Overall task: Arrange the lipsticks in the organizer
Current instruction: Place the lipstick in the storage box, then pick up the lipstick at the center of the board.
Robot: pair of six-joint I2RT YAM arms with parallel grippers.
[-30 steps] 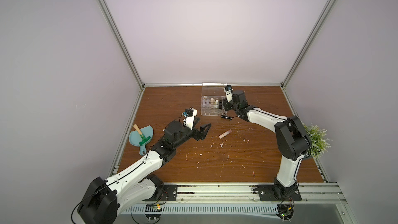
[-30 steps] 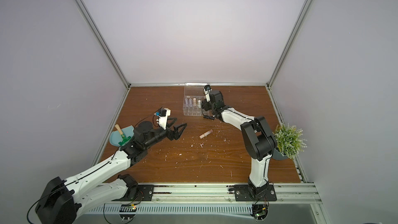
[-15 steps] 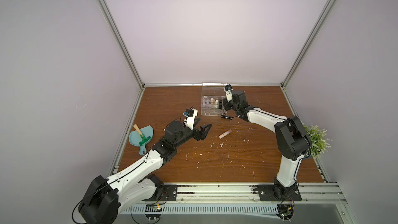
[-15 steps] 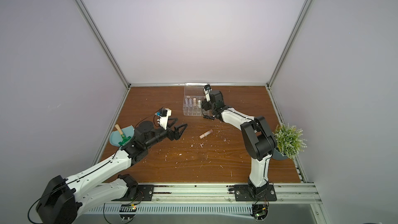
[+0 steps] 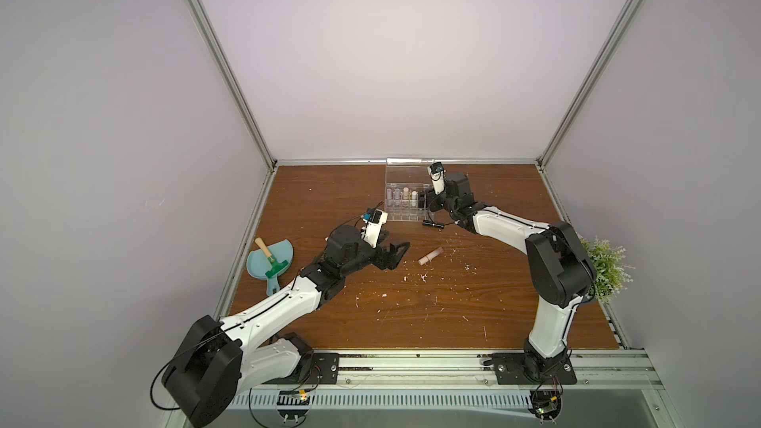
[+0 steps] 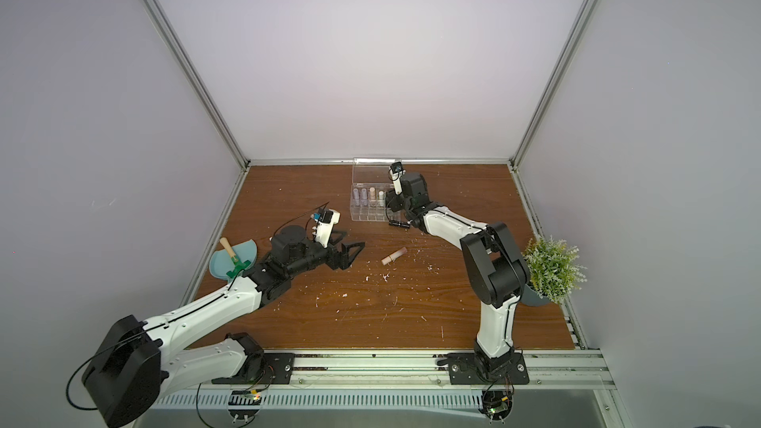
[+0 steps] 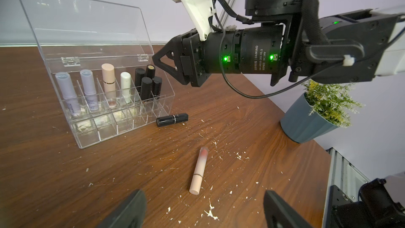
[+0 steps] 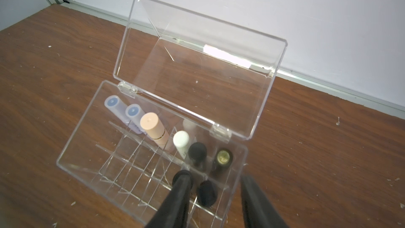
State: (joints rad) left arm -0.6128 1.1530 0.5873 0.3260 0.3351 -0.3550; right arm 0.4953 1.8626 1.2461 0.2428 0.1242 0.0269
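- The right gripper point(image 8: 215, 179) hangs over the right-hand cells of the clear acrylic grid organizer point(image 7: 94, 132), which sits mid-table at the far edge with its lid up. The jaws are apart around a glossy black lipstick tube point(image 8: 207, 194) standing in its cell, not clamped on it.
- One finger point(image 8: 175, 198) looks pressed against a neighbouring black tube point(image 8: 183, 174). Lifting away at a slant could tip that tube or drag it out.
- The left gripper point(image 5: 391, 259) hovers with its jaws wide apart, facing a pale pink lipstick tube point(image 7: 198, 172) lying loose on the brown wooden table point(image 5: 453, 314). The tube is round and lies askew, so it may roll or squirt free as the jaws close.
- Another black lipstick point(image 7: 172, 119) lies just beside the organizer's near right corner, under the right arm. A low retreat could knock it rolling.
- The near cells look empty, but the thin dividers could catch a tilted tube.
- A teal dustpan with a green brush point(image 5: 269, 261) sits at the left edge and a potted plant point(image 7: 306, 119) at the right, both well apart from the work. White flecks litter the table.
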